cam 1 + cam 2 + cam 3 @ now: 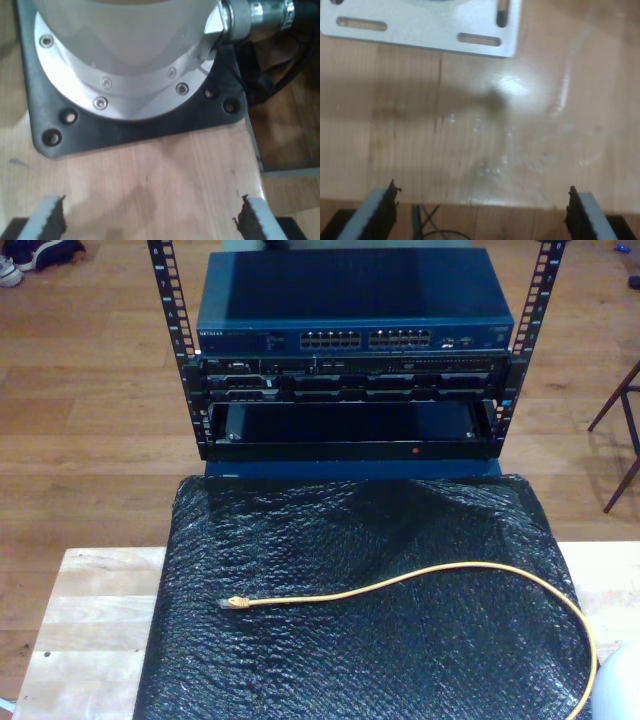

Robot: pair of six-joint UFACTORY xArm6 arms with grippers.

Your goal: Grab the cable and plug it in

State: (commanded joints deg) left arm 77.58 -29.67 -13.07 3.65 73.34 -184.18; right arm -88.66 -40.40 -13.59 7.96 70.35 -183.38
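Observation:
The yellow-orange cable [420, 583] lies loose on a black mat [350, 660] in the exterior view. Its small plug [233, 603] points toward the exterior view's left, and the cable curves off to that view's lower right edge. My first gripper [150, 220] is open above bare wooden tabletop, facing a white arm base [125, 45] on a black plate. My second gripper [481, 212] is open too, over pale wood near a silver slotted plate [420, 30]. Nothing sits between either pair of fingers.
Behind the mat stands a black rack [350, 430] carrying a blue network switch [350, 300] with a row of ports [365, 340]. The wooden table [100, 610] shows beside the mat. A white arm part [620, 685] fills the exterior view's lower right corner.

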